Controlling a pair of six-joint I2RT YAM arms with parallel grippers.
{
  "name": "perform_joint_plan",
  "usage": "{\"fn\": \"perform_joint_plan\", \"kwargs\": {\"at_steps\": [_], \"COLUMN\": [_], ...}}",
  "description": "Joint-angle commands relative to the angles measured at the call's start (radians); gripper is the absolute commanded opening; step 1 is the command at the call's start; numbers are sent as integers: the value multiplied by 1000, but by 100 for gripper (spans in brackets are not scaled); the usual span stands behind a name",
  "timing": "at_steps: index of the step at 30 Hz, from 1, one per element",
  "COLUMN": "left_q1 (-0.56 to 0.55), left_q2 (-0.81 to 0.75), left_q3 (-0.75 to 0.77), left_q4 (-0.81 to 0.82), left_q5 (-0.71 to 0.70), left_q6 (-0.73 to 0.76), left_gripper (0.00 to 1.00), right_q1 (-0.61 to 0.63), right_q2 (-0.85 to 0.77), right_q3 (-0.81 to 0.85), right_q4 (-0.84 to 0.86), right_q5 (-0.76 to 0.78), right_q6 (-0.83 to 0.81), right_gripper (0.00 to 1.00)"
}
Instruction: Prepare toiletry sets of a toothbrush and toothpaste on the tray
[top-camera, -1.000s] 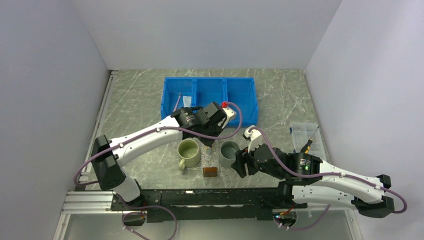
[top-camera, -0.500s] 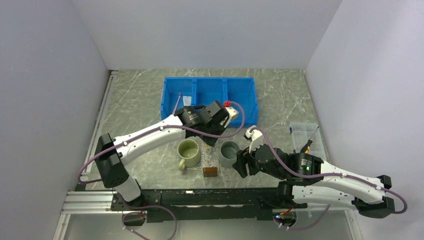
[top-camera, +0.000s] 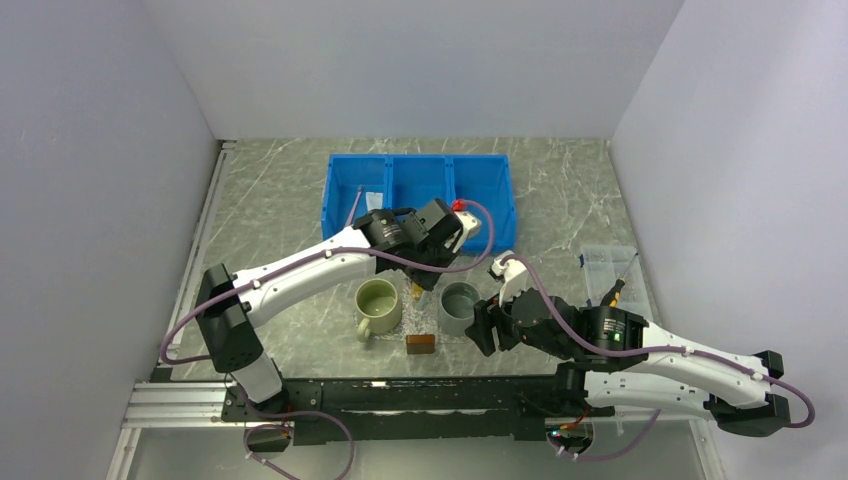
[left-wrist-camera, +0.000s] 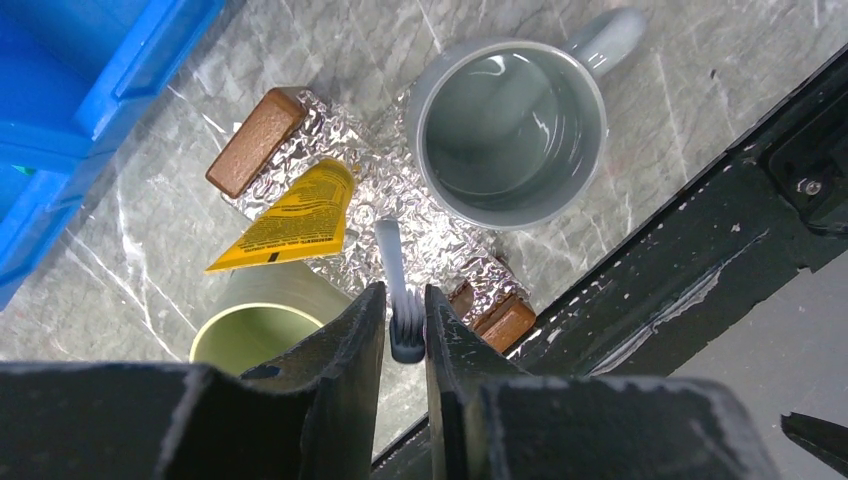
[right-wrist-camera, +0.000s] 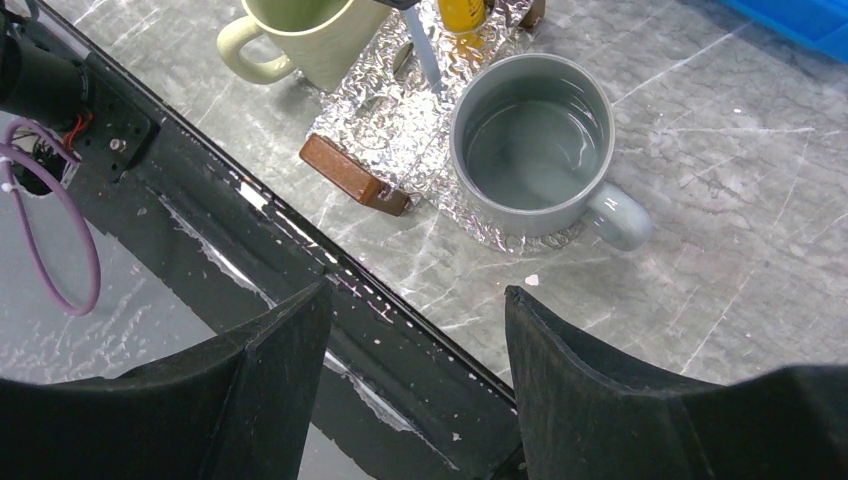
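A pale green mug (left-wrist-camera: 262, 322) stands at the left of the glittery foil tray (left-wrist-camera: 325, 125); on the tray a yellow toothpaste tube (left-wrist-camera: 290, 218) lies flat, and beside it a pale toothbrush (left-wrist-camera: 390, 255) rests its free end. The left gripper (left-wrist-camera: 405, 291) has that brush's other end between narrowly parted jaws; whether they pinch it I cannot tell. A grey mug (right-wrist-camera: 530, 145) sits on the tray's right end; beyond it the right gripper (right-wrist-camera: 410, 300) hovers, jaws wide apart and empty.

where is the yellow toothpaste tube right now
Left wrist view: the yellow toothpaste tube lies at the glittery tray's left edge, between a brown block and the green mug, left of the toothbrush.
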Motion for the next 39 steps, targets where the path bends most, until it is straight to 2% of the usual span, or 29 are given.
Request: {"fn": "perform_joint_plan", "kwargs": {"at_steps": [1, 23, 32, 39], "left_q1": [-5, -5, 8, 127], "left_q2": [13, 1, -30, -69], "left_q3": [52, 127, 222, 296], "left_q4": [2, -12, -52, -71], "left_q5": [12, -24, -63, -34], "left_q6": [17, 36, 49, 61], "left_gripper": [26, 31, 42, 49], "right_q1": [0, 0, 0, 0], "right_q2": [-14, -2, 26, 44], "right_q3": [0, 35, 64, 77], "right_q4": [14, 7, 14, 22], "right_q5": [27, 37, 35, 32], "right_q6": [12, 9, -5, -14], "right_gripper": [66, 67, 67, 67]}}
